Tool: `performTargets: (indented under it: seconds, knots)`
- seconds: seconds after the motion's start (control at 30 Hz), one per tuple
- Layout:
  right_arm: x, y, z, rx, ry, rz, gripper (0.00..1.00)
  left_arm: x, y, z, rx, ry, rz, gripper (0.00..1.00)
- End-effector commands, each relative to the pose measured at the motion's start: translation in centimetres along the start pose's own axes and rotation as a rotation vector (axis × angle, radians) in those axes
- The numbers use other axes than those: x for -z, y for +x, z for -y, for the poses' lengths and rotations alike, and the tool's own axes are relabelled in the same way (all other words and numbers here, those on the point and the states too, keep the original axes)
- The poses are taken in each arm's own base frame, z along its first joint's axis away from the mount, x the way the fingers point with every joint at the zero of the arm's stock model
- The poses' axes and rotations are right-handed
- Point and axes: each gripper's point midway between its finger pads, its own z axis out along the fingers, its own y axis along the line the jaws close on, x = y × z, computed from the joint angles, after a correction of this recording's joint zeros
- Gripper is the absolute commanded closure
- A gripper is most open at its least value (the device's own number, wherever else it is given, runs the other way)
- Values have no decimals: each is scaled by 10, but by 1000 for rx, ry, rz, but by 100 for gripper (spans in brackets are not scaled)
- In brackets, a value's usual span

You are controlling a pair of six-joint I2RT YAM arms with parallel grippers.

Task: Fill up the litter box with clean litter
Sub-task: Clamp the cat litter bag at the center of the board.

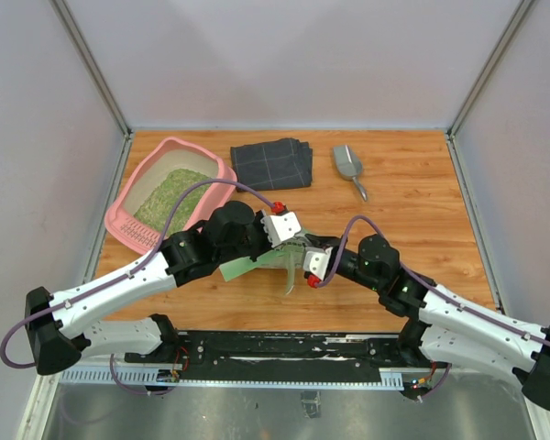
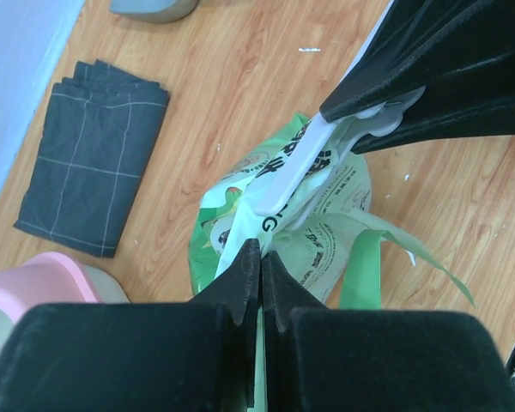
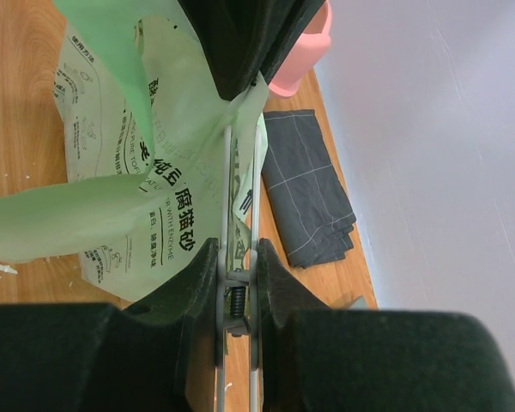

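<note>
Probably clipping shut the green-and-white printed plastic bag point(image 2: 322, 245), pinching it in the left hand point(image 2: 259, 249) and clamping a slim white sprung tool point(image 2: 292, 172) in the right hand point(image 3: 236, 249), beside the pink slotted plastic litter box point(image 1: 128, 225) holding greenish-tan granular litter point(image 1: 176, 191).

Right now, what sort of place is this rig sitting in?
Probably a lab test cell staged for a pet-care chore: a wood-look table boxed in by plain grey panels, with a pink litter box holding litter, a metal scoop and a folded cloth.
</note>
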Motion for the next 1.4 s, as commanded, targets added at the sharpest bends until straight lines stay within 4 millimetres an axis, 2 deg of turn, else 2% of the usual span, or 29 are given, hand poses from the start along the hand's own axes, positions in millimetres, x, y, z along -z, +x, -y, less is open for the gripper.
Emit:
performTargets:
  seconds: [0.0, 0.13, 0.37, 0.57, 0.67, 0.77, 0.9, 1.0, 1.13, 1.23, 1.37]
  knots:
    - [-7, -14, 7, 5, 18, 32, 99, 11, -57, -14, 36, -27, 204, 100]
    - [-17, -7, -4, -5, -11, 24, 99, 12, -53, -10, 43, -15, 214, 100]
    - [-19, -12, 3, -8, 18, 40, 99, 13, -46, -8, 46, -16, 211, 100]
    - [-10, -4, -3, -15, 4, 15, 69, 12, -34, -8, 38, -31, 196, 100]
    - [-1, 0, -3, -24, 22, 2, 49, 11, -34, -8, 46, -33, 193, 100]
    - [4, 1, -3, -24, 17, -12, 41, 8, -32, -8, 42, -32, 187, 100]
    - [8, -6, -5, -48, -9, 11, 22, 7, -32, -5, 37, -19, 182, 90]
    - [14, -12, -4, -80, -12, 26, 1, 10, -35, 2, 35, 30, 190, 77]
    - [28, -26, 0, -147, -18, 60, 2, 21, -44, 12, 56, 101, 206, 59]
    - [42, -37, 2, -213, -31, 81, 2, 35, -56, 19, 114, 148, 231, 55]
    - [55, -47, 3, -291, -31, 113, 2, 45, -72, 15, 230, 142, 274, 52]
